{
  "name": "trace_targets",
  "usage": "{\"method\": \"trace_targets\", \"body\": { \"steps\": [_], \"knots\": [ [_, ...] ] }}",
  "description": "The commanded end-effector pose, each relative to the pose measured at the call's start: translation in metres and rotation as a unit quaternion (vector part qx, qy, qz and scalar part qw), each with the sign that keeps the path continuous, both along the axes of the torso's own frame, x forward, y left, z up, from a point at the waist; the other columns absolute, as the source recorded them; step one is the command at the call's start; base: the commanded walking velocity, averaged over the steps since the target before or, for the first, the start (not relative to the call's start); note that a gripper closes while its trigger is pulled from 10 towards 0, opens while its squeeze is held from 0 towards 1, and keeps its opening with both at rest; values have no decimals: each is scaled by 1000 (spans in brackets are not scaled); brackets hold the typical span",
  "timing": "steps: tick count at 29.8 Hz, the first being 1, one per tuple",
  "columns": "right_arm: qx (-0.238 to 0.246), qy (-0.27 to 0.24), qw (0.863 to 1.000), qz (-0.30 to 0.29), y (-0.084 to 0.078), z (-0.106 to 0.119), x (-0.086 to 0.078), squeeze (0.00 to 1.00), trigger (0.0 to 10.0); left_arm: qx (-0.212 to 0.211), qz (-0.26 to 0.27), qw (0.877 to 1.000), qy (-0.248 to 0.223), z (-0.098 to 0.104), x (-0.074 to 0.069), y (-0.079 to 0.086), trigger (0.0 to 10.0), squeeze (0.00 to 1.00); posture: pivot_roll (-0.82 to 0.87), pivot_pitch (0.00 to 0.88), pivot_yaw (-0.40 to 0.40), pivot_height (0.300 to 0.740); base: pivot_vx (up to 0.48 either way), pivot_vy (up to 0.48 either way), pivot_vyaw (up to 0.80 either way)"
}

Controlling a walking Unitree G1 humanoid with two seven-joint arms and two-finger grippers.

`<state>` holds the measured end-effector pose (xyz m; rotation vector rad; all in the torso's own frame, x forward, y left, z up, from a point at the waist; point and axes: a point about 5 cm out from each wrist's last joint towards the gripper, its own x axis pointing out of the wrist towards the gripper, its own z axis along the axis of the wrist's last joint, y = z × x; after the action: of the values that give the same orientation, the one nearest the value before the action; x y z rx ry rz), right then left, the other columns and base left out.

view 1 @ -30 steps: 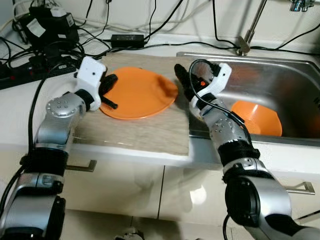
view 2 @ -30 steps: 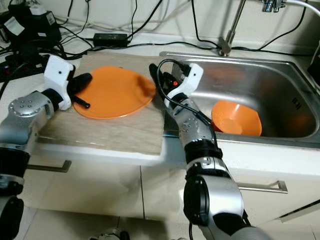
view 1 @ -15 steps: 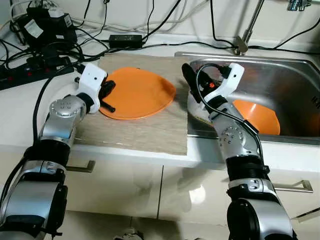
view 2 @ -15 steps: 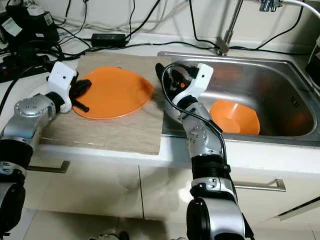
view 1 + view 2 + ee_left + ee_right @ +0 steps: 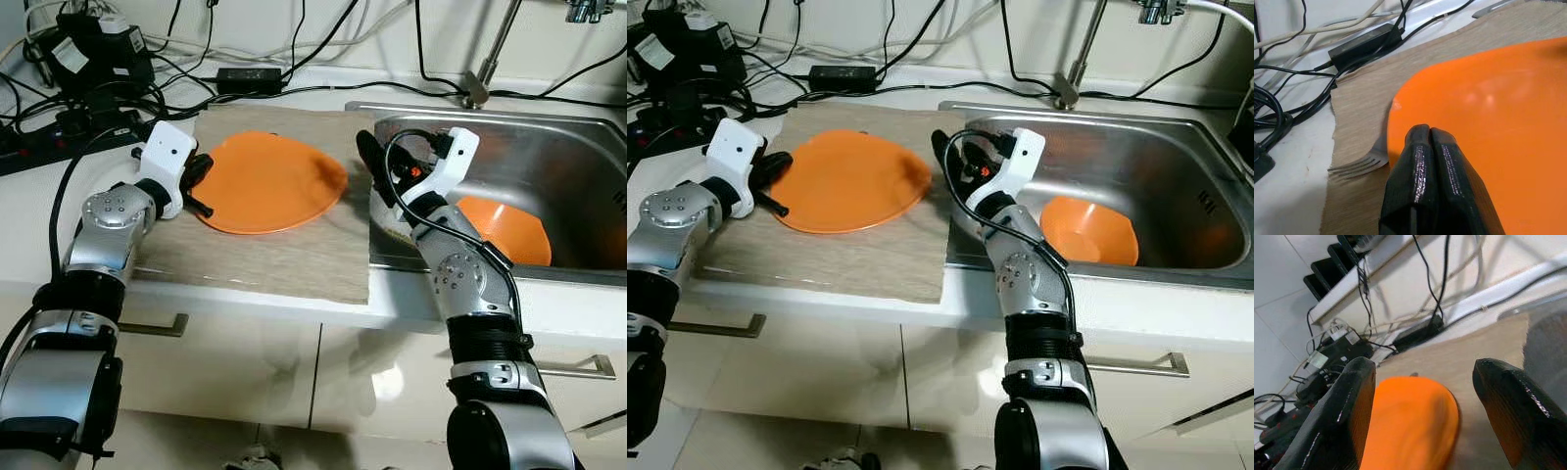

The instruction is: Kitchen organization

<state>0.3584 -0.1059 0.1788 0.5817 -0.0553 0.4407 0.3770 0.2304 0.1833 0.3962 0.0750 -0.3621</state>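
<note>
Currently the orange plate [image 5: 269,182] lies flat on the wooden board [image 5: 265,255] beside the sink [image 5: 578,157]. Left gripper [image 5: 1425,134] sits at the plate's left edge, fingers pressed together, gripping nothing. A fork [image 5: 1359,164] pokes out from under the plate rim. Right gripper [image 5: 372,171] hangs spread wide over the board-sink border. 1 orange bowl [image 5: 505,230] rests in the sink.

Both eye views look down on the table [image 5: 29,245] and sink [image 5: 578,157]; the wrist views sit close, sharing the orange plate [image 5: 1488,103].
</note>
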Motion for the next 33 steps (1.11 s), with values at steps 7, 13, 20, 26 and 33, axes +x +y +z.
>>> {"method": "trace_targets", "body": {
  "steps": [7,13,20,26,33],
  "knots": [
    [-5,2,1000,-2,-2,2,-3,0,10000,16,-17,1000,-4,3,-6,5,10000,0,39,19,-6,740,0,0,0],
    [-6,2,1000,-3,-3,3,-3,0,10000,24,-18,1000,8,-1,-12,10,10000,0,44,25,-6,740,0,0,0],
    [-7,4,1000,-1,-3,3,-3,0,10000,31,-14,999,21,-7,-15,12,10000,0,46,29,-9,740,0,0,0],
    [-10,5,1000,-2,-5,3,-3,0,10000,34,-8,998,47,-20,-18,12,10000,0,39,34,-9,740,0,0,0],
    [-12,9,1000,-5,-8,1,-5,0,10000,39,-3,997,67,-30,-19,13,10000,0,30,42,-6,740,0,0,0]
  ]
}}
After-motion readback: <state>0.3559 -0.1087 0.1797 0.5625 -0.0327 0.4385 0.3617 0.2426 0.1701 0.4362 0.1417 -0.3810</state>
